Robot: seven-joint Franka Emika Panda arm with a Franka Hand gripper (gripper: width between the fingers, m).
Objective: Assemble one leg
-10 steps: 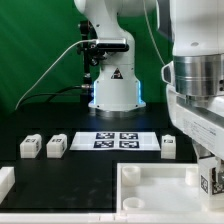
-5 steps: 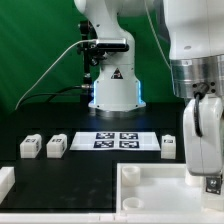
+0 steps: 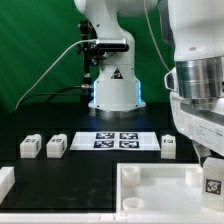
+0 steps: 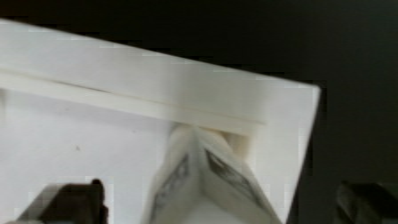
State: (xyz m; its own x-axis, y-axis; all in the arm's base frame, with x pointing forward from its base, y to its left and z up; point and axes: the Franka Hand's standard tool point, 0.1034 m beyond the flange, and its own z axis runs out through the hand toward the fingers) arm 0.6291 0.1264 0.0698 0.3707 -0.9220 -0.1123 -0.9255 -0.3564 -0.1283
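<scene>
My gripper point(image 3: 212, 176) hangs over the near right corner of the large white tray-like part point(image 3: 150, 176). A leg point(image 3: 213, 184) with a square tag stands between the fingers at that corner. In the wrist view the leg point(image 4: 217, 182) rises blurred from the tray's corner point(image 4: 267, 100). The dark fingers point(image 4: 75, 203) stand off it on both sides with a gap showing, so the gripper point(image 4: 217, 205) is open around it. Three more legs lie on the black table: two at the exterior view's left point(image 3: 29, 146) point(image 3: 56, 145) and one at its right point(image 3: 170, 146).
The marker board point(image 3: 115, 140) lies flat in front of the robot's base point(image 3: 112, 92). Another white part point(image 3: 5, 180) shows at the exterior view's lower left edge. A green backdrop stands behind.
The gripper turned about its vertical axis half a second ago and has turned back. The leg's tag now faces the exterior camera more squarely. The other legs have not moved.
</scene>
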